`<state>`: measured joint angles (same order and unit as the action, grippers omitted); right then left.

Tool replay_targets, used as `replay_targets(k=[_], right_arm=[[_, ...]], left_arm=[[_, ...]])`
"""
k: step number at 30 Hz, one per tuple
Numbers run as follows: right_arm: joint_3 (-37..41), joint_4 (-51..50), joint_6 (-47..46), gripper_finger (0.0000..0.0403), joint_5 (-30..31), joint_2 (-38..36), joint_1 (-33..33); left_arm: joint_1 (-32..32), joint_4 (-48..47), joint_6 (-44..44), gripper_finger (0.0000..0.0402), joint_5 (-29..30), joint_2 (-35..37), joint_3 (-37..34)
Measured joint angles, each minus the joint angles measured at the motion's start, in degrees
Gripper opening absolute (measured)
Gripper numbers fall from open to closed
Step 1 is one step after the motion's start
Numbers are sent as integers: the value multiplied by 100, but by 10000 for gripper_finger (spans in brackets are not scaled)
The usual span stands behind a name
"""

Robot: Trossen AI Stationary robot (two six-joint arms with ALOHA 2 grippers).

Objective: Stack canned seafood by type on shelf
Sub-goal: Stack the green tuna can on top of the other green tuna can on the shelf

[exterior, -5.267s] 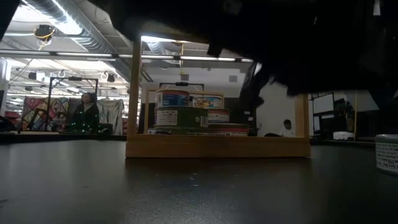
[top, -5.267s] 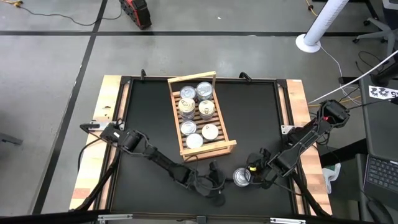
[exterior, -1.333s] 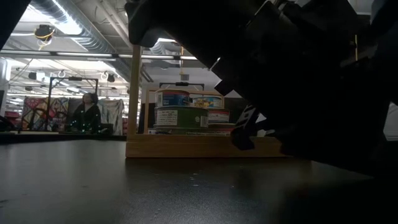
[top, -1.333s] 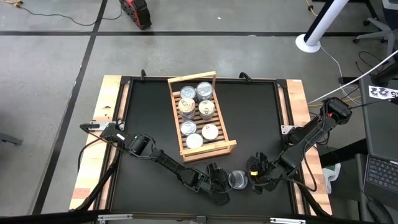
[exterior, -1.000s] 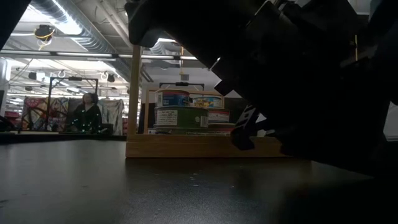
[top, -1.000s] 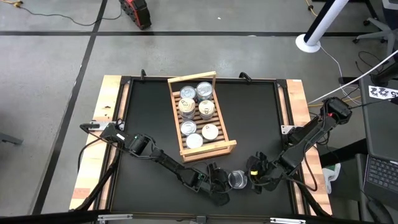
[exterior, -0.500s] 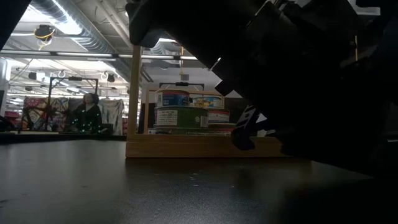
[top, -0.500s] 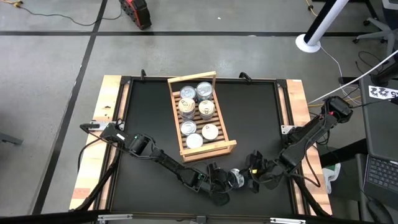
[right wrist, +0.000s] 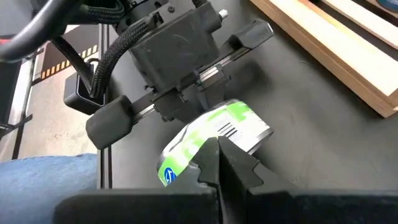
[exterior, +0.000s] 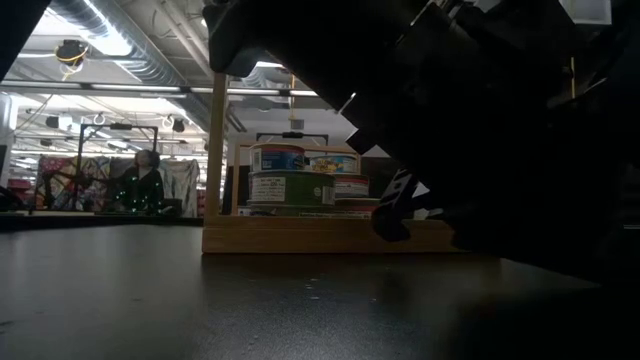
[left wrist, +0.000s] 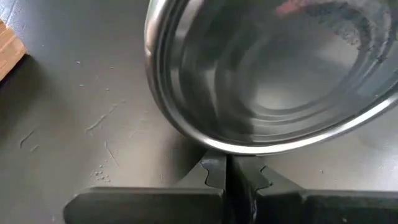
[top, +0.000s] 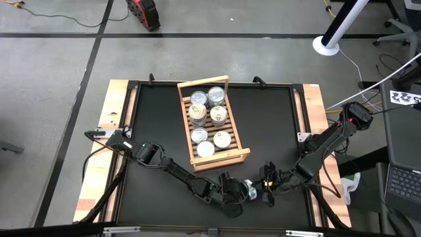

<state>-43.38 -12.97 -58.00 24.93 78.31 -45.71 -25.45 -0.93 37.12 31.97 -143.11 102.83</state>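
Loose can (top: 248,188) with green-and-white label sits tilted on the black table (top: 276,125), just off the rack's (top: 231,137) near end rail. Left gripper (top: 235,192) fingers pressed together, tips at the can's rim. Right gripper (top: 265,191) on the can's other side, fingers likewise together, touching its label. Rack holds several cans (top: 208,118), some stacked.

Left end effector (top: 241,191) closed, low near front edge, right end effector (top: 262,191) closed, facing it

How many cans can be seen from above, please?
8: seven on the shelf, two at its far end, two in the middle, three near; one can lies between both grippers. Stacked ones may be hidden.
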Motion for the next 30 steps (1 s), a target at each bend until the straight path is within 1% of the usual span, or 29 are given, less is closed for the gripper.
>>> replay_targets(k=[7,10,13,16,21,26,30], right_arm=[[0,76,7,5,106,143,-2],[7,301,210,5,121,147,0],[46,435,450,5,0,199,0],[13,552,472,5,53,231,24],[31,503,446,5,-48,426,39],[28,396,441,5,-28,448,39],[24,384,448,5,-7,448,39]], left_arm=[[33,2,-2,0,-15,0,0],[71,35,41,0,-53,-2,0],[163,214,66,0,-21,-22,2],[251,300,72,0,-10,-22,2],[256,359,85,0,-339,-22,2],[282,332,175,0,-402,-22,2],[254,324,-13,0,-445,18,2]])
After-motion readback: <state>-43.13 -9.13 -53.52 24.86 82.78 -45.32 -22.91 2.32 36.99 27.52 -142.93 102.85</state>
